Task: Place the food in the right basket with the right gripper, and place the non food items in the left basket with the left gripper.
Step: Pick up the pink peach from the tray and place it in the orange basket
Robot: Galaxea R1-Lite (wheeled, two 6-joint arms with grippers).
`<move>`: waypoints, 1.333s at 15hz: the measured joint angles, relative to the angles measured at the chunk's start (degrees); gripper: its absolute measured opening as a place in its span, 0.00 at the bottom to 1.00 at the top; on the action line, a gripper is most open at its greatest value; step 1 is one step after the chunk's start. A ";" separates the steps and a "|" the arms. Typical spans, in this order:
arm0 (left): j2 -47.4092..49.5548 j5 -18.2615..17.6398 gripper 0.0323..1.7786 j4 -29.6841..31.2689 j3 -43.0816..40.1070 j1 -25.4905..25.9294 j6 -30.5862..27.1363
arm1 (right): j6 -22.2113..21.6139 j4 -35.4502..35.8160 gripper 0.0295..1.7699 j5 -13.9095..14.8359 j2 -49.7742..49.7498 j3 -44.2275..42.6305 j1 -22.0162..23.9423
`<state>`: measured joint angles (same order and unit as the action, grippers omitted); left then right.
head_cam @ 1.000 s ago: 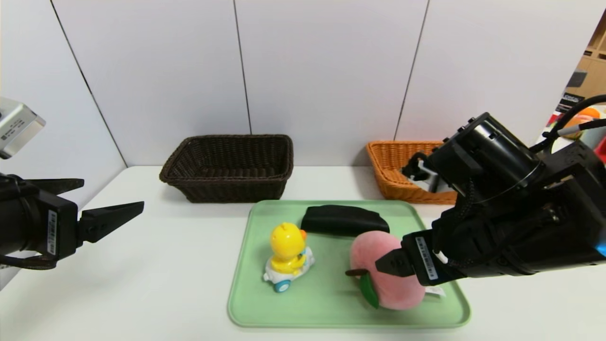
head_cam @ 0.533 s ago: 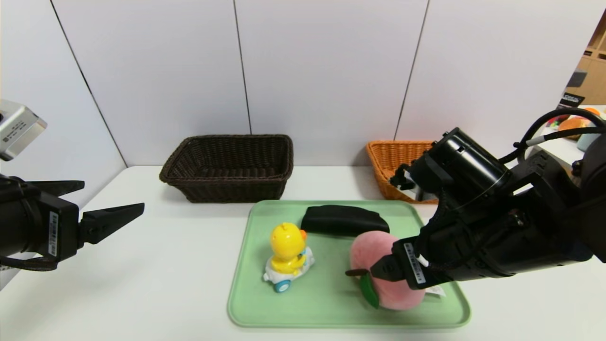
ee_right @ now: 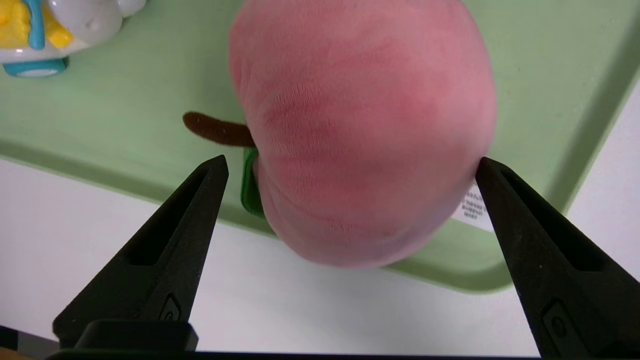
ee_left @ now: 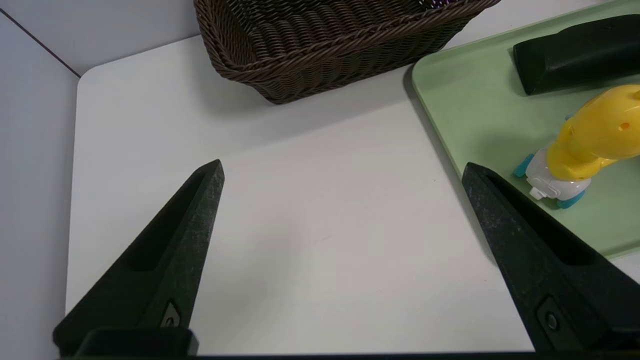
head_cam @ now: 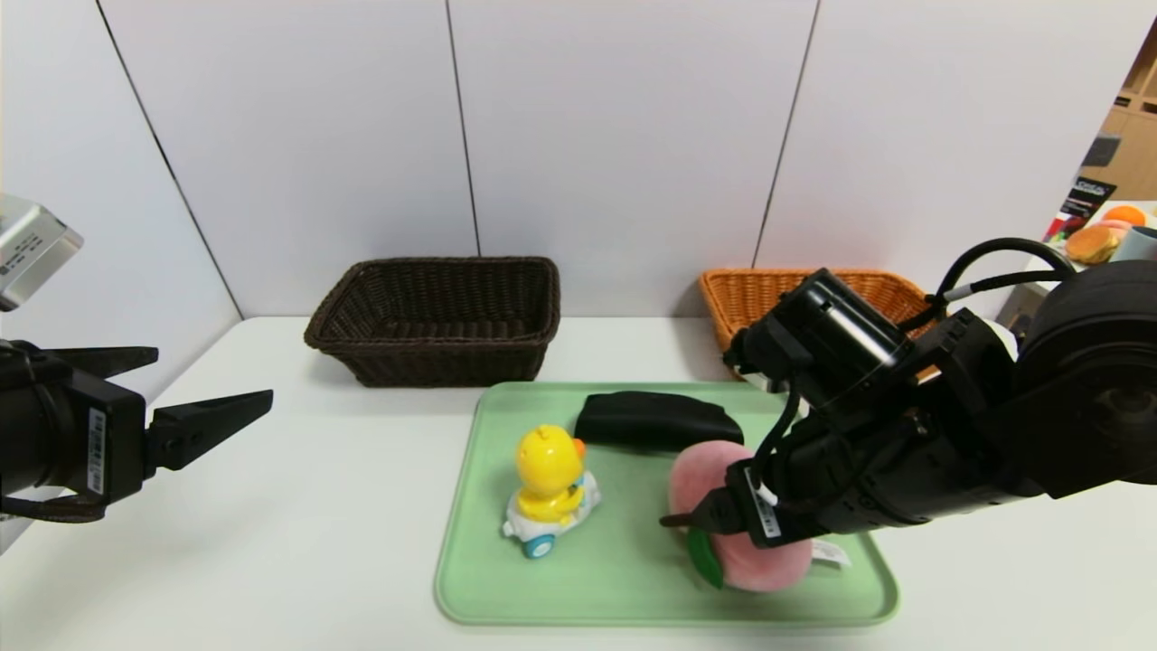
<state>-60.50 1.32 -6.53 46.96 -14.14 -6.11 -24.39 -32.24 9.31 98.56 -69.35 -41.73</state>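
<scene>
The food, a pink plush peach (head_cam: 700, 470) with brown stem and green leaf, lies on the near right of the green tray (head_cam: 488, 579). My right gripper (head_cam: 723, 517) hangs open over it. In the right wrist view the peach (ee_right: 360, 125) fills the gap of that gripper (ee_right: 350, 162), one tip beside the leaf, the other by the white tag. The yellow duck toy (head_cam: 549, 484) and the black pouch (head_cam: 655, 419) also rest on the tray. My left gripper (head_cam: 215, 375) is open and empty above the table's left side. The dark left basket (head_cam: 434, 321) and the orange right basket (head_cam: 755, 298) stand at the back.
The white table (head_cam: 298, 506) ends at a wall behind the baskets and a panel on the left. In the left wrist view the open left gripper (ee_left: 342, 165) faces bare tabletop, with the dark basket (ee_left: 325, 45), pouch (ee_left: 575, 52) and duck (ee_left: 595, 135) beyond.
My right arm has moved left and lower, bringing its open gripper down around the peach and uncovering more of the orange basket. The left arm has barely moved.
</scene>
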 joint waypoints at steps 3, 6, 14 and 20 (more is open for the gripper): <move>0.02 -0.11 0.95 0.00 -0.02 0.00 0.00 | 0.00 3.85 0.97 -0.04 1.55 1.74 0.33; 0.02 -0.22 0.95 -0.02 -0.05 0.00 0.00 | 0.01 5.92 0.97 -0.02 2.86 2.88 0.35; 0.23 -0.27 0.95 0.09 -0.71 0.00 0.00 | -0.05 5.92 0.97 -0.06 4.25 3.21 0.33; 0.34 -0.28 0.95 0.09 -0.88 0.00 0.00 | -0.02 5.92 0.97 -0.02 4.41 3.18 0.26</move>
<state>-60.16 1.04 -6.45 46.08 -14.14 -6.11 -24.42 -26.32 9.29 102.97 -66.17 -41.47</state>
